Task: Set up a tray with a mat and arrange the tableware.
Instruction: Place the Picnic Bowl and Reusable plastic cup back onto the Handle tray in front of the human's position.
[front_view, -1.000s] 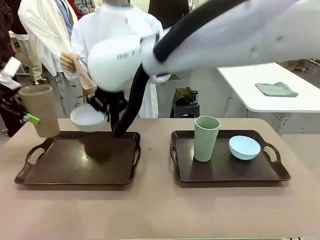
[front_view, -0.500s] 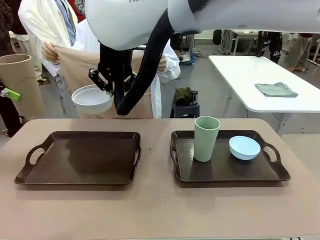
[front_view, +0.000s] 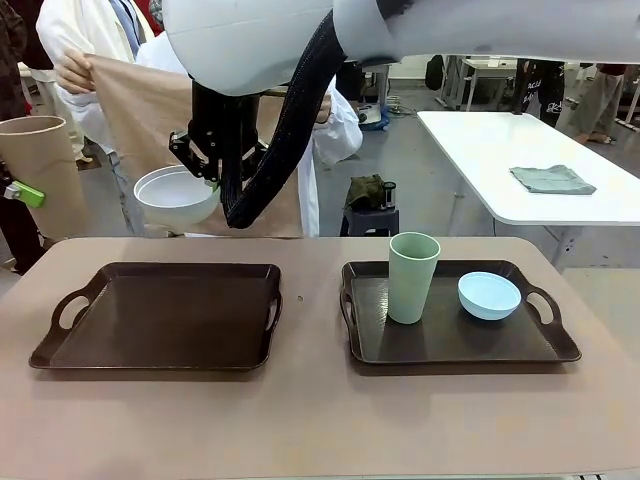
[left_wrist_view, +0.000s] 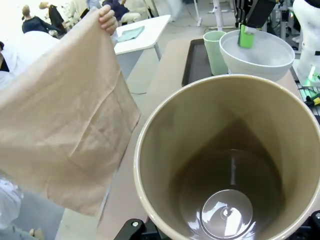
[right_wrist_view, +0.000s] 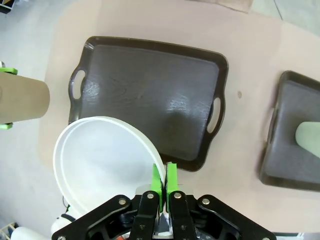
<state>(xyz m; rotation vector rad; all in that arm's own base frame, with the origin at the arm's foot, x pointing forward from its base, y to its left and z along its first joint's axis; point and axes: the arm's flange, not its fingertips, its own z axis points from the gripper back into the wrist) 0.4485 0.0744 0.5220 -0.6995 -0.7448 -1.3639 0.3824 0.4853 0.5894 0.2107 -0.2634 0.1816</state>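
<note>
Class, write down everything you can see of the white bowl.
The white bowl is small, round and smooth, like plastic, and empty inside. It hangs in the air with its opening upward, well above the table and near the empty dark tray. The right gripper is shut on its rim, with one green pad inside the wall and one outside. Nothing else touches it.

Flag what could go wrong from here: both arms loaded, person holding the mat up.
1. The right end effector pinches the white bowl by its rim alone, high over the table; it could tilt or slip.
2. The person's mat hangs behind that arm; laying it on the left tray may snag the bowl or arm.
3. The tan cup, held up at the table's left edge, could get brushed by the mat.
</note>
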